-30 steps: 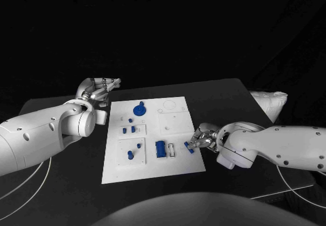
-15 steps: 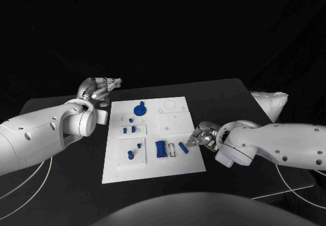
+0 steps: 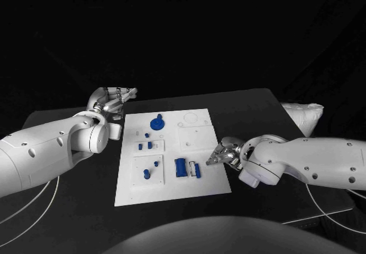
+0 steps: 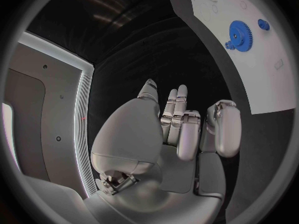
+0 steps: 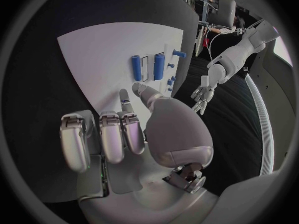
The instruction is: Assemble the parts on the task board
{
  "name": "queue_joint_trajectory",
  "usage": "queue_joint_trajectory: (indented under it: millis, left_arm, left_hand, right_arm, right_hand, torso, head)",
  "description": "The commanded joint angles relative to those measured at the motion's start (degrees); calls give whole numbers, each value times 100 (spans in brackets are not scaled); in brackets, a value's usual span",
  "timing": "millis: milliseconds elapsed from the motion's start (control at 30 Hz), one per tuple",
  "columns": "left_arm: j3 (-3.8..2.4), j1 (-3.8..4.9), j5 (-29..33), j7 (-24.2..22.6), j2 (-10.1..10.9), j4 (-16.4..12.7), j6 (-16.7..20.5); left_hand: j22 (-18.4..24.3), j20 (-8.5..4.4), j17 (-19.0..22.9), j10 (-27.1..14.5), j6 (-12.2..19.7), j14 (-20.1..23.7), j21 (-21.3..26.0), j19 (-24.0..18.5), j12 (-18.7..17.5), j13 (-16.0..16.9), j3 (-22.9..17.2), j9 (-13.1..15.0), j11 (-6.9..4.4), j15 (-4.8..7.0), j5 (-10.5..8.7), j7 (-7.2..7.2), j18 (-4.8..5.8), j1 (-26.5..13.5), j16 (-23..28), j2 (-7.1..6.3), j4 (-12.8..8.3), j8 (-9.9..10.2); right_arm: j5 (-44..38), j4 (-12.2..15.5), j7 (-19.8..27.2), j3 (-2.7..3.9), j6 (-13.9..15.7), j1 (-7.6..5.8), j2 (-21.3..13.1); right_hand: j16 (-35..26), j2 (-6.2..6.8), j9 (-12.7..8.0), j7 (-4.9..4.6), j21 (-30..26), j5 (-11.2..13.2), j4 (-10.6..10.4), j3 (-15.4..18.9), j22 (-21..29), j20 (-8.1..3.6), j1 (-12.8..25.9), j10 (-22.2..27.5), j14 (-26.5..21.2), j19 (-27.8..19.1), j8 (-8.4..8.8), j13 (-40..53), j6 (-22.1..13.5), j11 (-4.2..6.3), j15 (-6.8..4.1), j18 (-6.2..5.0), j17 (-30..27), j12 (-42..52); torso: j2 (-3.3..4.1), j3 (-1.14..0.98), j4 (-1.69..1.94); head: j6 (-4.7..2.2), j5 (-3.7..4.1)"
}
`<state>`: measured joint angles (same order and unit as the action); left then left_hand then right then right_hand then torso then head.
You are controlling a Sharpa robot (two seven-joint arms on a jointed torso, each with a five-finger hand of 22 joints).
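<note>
Head view, near to far. Nearest you lies the front edge of the white task board [image 3: 172,193], set in the middle of the black tabletop [image 3: 252,114].

On the board's near half, at about 7 o'clock from its centre, you see a square recess holding a small blue peg [image 3: 146,173] and a smaller blue piece [image 3: 155,164]. At about 5 o'clock stands a blue rectangular block [image 3: 181,167], with a narrow blue bar [image 3: 198,170] just beside it on the 3 o'clock side; a white slot separates the two.

The right hand [image 3: 219,156] hovers at the board's 3 o'clock edge, its fingertips [image 3: 207,162] pointing toward the bar, near it but apart. In the right wrist view you find the right hand [image 5: 134,129] with most fingers curled toward the palm and nothing held; the block [image 5: 136,67] and bar [image 5: 159,65] lie side by side on the board beyond them.

Farther back, two small blue pieces [image 3: 145,145] sit in a second recess, and the blue gear [image 3: 156,124] lies at about 11 o'clock.

Farthest, the left hand [image 3: 114,100] hovers off the board's far 9 o'clock corner. In the left wrist view two of its fingers [image 4: 181,122] are extended, the other two curled, holding nothing; the gear [image 4: 239,33] shows on the board beyond.
</note>
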<state>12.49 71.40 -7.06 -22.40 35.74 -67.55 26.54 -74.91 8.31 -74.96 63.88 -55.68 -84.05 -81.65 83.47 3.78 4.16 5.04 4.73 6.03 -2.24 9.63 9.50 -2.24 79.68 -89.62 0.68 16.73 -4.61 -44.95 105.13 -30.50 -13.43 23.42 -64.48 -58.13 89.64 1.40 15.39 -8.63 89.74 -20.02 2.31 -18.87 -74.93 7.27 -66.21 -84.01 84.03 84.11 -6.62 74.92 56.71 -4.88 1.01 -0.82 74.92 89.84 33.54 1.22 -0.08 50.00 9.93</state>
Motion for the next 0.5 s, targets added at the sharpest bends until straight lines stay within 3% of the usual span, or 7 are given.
queue_joint_trajectory:
  millis: [33, 200, 367, 500]
  left_arm:
    - [-4, 4, -28, -25, -3, -11, -92]
    - [-4, 4, -31, -24, -7, -7, -95]
    - [-4, 4, -32, -25, -14, -5, -108]
    - [-4, 4, -35, -25, -12, -6, -110]
  left_hand:
    - [-1238, 20, -1441, -36, 31, -562, 26, 6, 14, 8, 20, 6, 13, -23, 35, -19, 18, -12, -3, 52, -1, -9]
    - [-1238, 20, -1441, -36, 31, -562, 26, 6, 14, 8, 20, 6, 13, -23, 35, -19, 18, -12, -3, 52, -1, -9]
    - [-1238, 20, -1441, -36, 31, -562, 26, 6, 14, 8, 20, 6, 13, -23, 35, -19, 18, -12, -3, 52, -1, -9]
    - [-1238, 20, -1441, -36, 31, -562, 26, 6, 14, 8, 20, 6, 13, -23, 35, -19, 18, -12, -3, 52, -1, -9]
  right_arm:
    - [-294, 60, -112, -1, -112, 1, 16]
    - [-491, 152, -230, -2, -247, 4, 73]
    - [-596, 142, -360, -4, -323, 36, 180]
    - [-713, 88, -486, -4, -355, 78, 278]
  right_hand:
    - [36, 124, -16, 7, 26, 187, -57, 126, -1507, -21, 112, -599, 597, 589, 25, 1508, 80, 34, -18, 82, 1508, 16]
    - [36, 256, 52, 22, 26, 657, -214, 414, -1507, -12, 360, -599, 597, 589, -46, 1508, 94, 48, -13, 82, 1508, 16]
    - [36, 132, 247, 51, 26, 1097, -247, 547, -1507, -33, 264, -599, 597, 589, -214, 1508, 37, 77, -39, 82, 1508, 16]
    - [36, 35, 480, 72, 26, 1297, -247, 654, -1507, -50, 167, -599, 597, 589, -421, 1508, -44, 96, -57, 82, 1508, 16]
  torso:
    - [4, -4, -5]
    - [1, 4, -5]
    - [1, -1, -8]
    - [4, -2, -6]
  head:
    - [0, -32]
    - [0, -35]
    - [0, -41]
    - [0, -40]
